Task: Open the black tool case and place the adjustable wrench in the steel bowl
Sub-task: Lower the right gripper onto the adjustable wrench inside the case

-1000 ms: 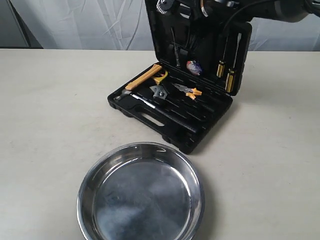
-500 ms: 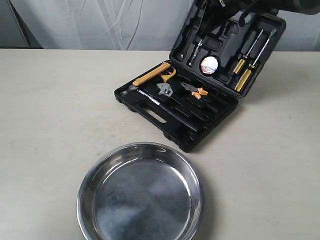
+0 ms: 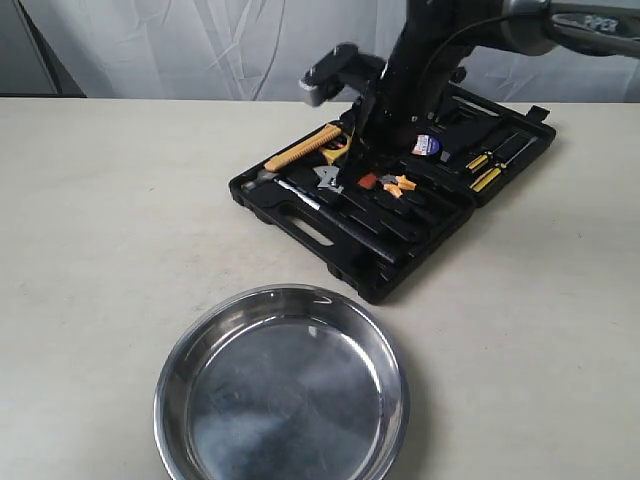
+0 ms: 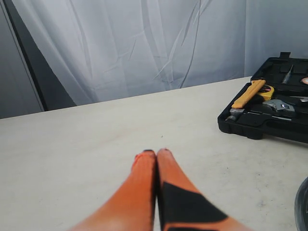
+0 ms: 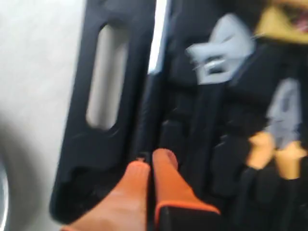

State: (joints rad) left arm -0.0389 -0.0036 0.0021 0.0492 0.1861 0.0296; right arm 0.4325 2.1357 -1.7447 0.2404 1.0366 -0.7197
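The black tool case (image 3: pixel 300 218) lies fully open on the table, its lid (image 3: pixel 520 135) flat behind the tray. The adjustable wrench (image 3: pixel 326 180) rests in its slot, silver head up, also visible in the left wrist view (image 4: pixel 280 105) and blurred in the right wrist view (image 5: pixel 221 45). My right gripper (image 5: pixel 151 162) is shut and empty, hovering low over the tray near the case handle (image 5: pixel 103 77), just short of the wrench. In the exterior view the right gripper (image 3: pixel 348 170) sits by the wrench. The steel bowl (image 3: pixel 280 385) stands empty in front. My left gripper (image 4: pixel 156 153) is shut over bare table.
In the tray lie a yellow-handled tool (image 3: pixel 300 148), a hammer (image 3: pixel 300 205) and orange-handled pliers (image 3: pixel 395 183). The lid holds screwdrivers (image 3: pixel 490 165) and a roll of tape. A white curtain hangs behind the table.
The case lid has swung from upright down to flat behind the tray. My right arm has left the lid and come down over the tray beside the wrench.
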